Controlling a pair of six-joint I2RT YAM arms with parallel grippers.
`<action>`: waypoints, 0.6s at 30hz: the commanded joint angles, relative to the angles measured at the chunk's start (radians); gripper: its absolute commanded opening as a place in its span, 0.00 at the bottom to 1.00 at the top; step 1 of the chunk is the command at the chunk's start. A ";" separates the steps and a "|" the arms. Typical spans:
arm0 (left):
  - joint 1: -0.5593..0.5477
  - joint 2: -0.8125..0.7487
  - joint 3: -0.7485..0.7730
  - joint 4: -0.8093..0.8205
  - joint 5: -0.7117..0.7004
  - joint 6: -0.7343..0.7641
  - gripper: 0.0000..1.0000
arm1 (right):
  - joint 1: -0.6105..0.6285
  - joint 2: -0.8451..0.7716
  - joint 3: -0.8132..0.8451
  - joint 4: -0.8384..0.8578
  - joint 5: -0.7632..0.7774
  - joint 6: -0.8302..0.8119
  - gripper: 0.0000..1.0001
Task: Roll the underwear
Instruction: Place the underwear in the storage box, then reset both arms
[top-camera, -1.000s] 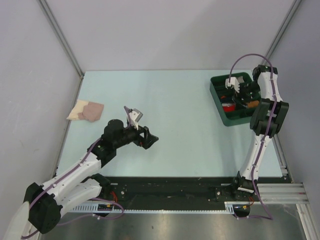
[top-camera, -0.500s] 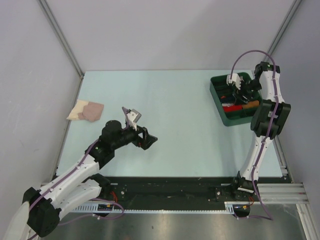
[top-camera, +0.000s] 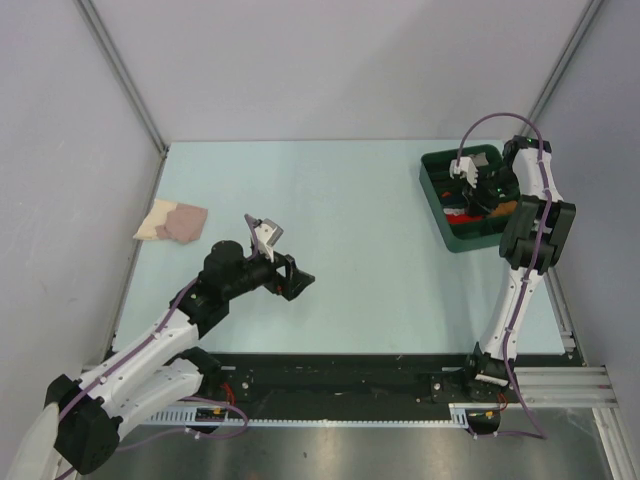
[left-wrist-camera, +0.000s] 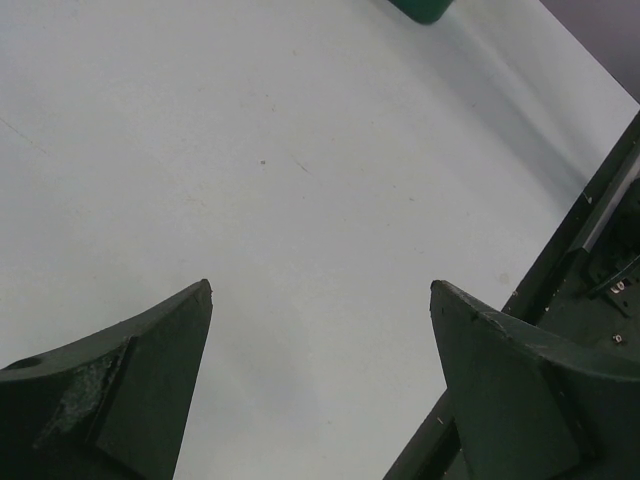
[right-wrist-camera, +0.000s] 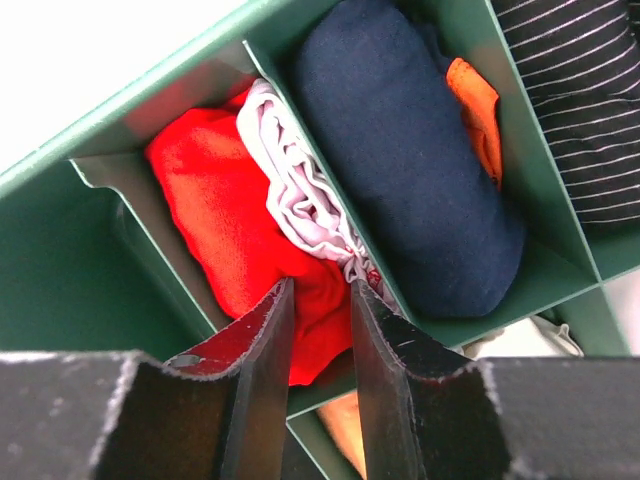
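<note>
The red underwear (right-wrist-camera: 215, 215) with white trim lies bunched in a compartment of the green bin (right-wrist-camera: 120, 115). In the top view it is a red patch (top-camera: 457, 214) in the bin (top-camera: 438, 160) at the far right. My right gripper (right-wrist-camera: 320, 285) reaches down into that compartment. Its jaws are nearly closed, with a fold of the red fabric pinched between them. In the top view it (top-camera: 478, 196) hangs over the bin. My left gripper (top-camera: 298, 279) is open and empty over bare table left of centre, and its wrist view (left-wrist-camera: 320, 285) shows only table between the fingers.
A beige-and-pink folded cloth (top-camera: 172, 220) lies at the table's left edge. The bin's other compartments hold a dark navy roll (right-wrist-camera: 400, 150), an orange garment (right-wrist-camera: 475, 110) and striped fabric (right-wrist-camera: 575, 90). The table's front edge (left-wrist-camera: 560, 250) runs close to the left gripper.
My right gripper rose a little, then dropped back into the bin onto the red fabric. My left arm drew back slightly and then held still.
</note>
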 joint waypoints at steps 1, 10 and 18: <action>0.008 -0.019 0.045 -0.044 0.016 0.025 0.94 | -0.015 -0.006 0.030 -0.176 -0.008 0.046 0.34; 0.011 -0.059 0.124 -0.144 -0.051 0.022 1.00 | -0.011 -0.150 0.194 -0.151 -0.035 0.208 0.50; 0.054 -0.172 0.285 -0.374 -0.177 -0.017 1.00 | -0.070 -0.746 -0.351 0.308 -0.338 0.754 1.00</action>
